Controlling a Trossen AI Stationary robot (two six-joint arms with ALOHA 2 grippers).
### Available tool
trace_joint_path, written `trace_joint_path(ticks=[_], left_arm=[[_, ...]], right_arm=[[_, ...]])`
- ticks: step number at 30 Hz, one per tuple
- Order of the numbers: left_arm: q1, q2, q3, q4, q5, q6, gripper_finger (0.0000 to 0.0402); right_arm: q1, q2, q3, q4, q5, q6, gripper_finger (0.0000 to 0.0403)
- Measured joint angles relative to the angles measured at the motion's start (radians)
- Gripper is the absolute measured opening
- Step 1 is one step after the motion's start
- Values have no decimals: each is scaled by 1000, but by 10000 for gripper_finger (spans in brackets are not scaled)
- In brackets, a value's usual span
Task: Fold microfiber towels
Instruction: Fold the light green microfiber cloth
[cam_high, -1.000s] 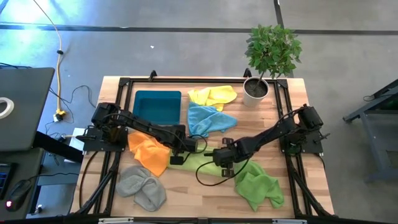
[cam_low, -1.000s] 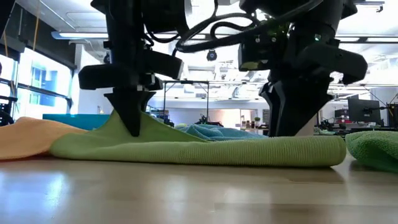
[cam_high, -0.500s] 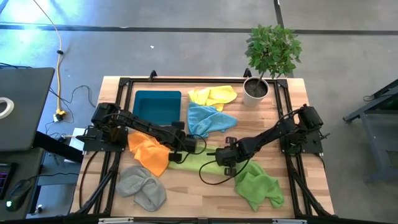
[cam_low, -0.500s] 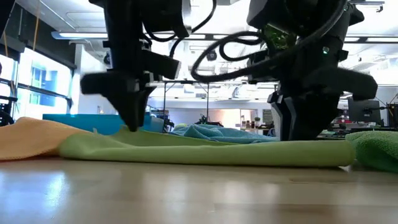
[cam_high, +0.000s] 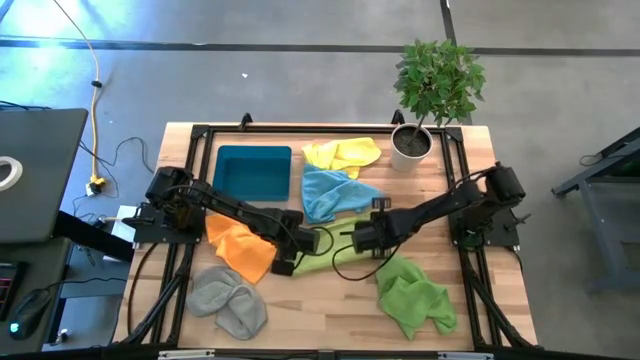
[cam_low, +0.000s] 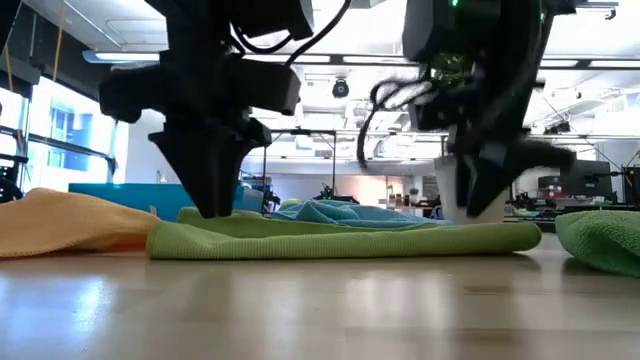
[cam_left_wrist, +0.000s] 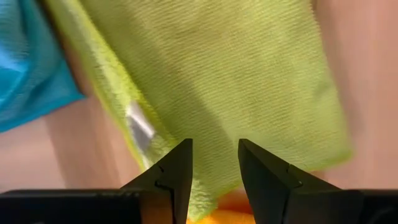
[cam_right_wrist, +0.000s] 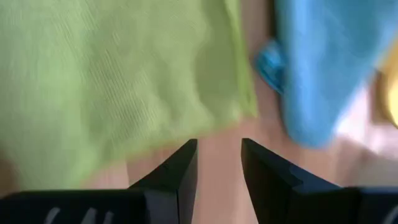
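— What do we see on the wooden table (cam_high: 330, 325)?
— We see six towels: yellow (cam_high: 342, 154), blue (cam_high: 335, 191), orange (cam_high: 240, 246), grey (cam_high: 228, 298), two green (cam_high: 330, 255) (cam_high: 415, 298); teal tray (cam_high: 252, 171) far left; potted plant (cam_high: 425, 105) far right.

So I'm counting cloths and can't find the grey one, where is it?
In the high view the grey towel lies crumpled at the table's front left corner, just below the orange towel and apart from both arms.

A dark teal tray (cam_high: 253, 171) and a potted plant (cam_high: 432, 88) sit at the table's (cam_high: 330, 318) far side.
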Motion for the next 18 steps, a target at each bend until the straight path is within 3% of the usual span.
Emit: trace_joint_path(ticks=[3,6,14,18], left_arm=[[2,0,0,-4,-76,0,118],[2,0,0,-8,-115,-12,118],[-24,0,-9,-17,-8,-6,117],[-40,0,-45,36,-9,35,117]], right_arm=[[0,-60,25,-81,8,76,117],[1,-117,18,-29,-17,204,117],[74,-135,-134,318,-25,607,117],[108,-135,-189,347,26,750,117]])
